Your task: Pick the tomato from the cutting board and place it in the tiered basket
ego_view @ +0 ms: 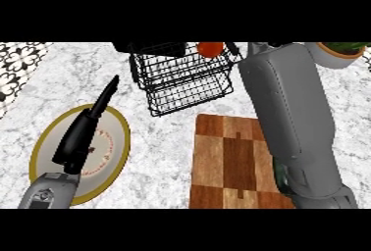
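We see the tomato point(211, 49), round with no long axis showing, at the wire basket's point(190, 83) top beside our right hand point(233, 47), its grip unclear, while our left hand point(81, 132) hovers straight-fingered over the plate point(116, 166).

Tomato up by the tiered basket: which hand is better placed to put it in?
Right. The right forearm reaches across the cutting board to the tomato at the tiered basket; the left hand is open over the plate.

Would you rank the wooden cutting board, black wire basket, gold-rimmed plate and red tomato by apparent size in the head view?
Wooden cutting board, partly hidden
Gold-rimmed plate and black wire basket: too alike
Red tomato
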Tool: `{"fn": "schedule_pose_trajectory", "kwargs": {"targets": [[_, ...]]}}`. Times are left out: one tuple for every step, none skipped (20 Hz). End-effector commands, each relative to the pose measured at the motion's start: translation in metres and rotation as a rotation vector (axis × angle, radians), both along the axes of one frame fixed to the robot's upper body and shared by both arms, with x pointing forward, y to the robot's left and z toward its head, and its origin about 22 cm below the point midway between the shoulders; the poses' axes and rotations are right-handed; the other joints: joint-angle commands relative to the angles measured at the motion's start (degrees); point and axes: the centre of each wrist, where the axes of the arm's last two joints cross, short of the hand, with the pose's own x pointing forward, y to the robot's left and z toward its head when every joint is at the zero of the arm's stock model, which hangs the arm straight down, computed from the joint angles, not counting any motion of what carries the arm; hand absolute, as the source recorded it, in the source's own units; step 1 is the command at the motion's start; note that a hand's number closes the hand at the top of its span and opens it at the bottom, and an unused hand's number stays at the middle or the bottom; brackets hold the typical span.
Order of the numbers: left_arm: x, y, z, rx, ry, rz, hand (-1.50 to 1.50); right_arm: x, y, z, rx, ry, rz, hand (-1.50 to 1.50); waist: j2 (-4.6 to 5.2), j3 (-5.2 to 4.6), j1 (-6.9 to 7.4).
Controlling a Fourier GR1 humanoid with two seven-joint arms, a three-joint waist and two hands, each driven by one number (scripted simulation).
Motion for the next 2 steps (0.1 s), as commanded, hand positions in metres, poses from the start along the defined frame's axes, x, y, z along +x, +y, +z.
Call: {"fn": "schedule_pose_trajectory", "kwargs": {"targets": [[-0.0029,0.0131,-0.0005,-0.001,0.016,0.049,0.00,0.0021,-0.0026,0.0099,0.168,-0.128,-0.189,-1.50,-1.27,-0.04,-2.67],[-0.0050,0.0150,-0.0016,-0.005,0.014,0.060,0.00,0.0011,-0.0092,0.0166,0.183,-0.136,-0.229,-1.50,-1.56,-0.03,-3.52]]}}
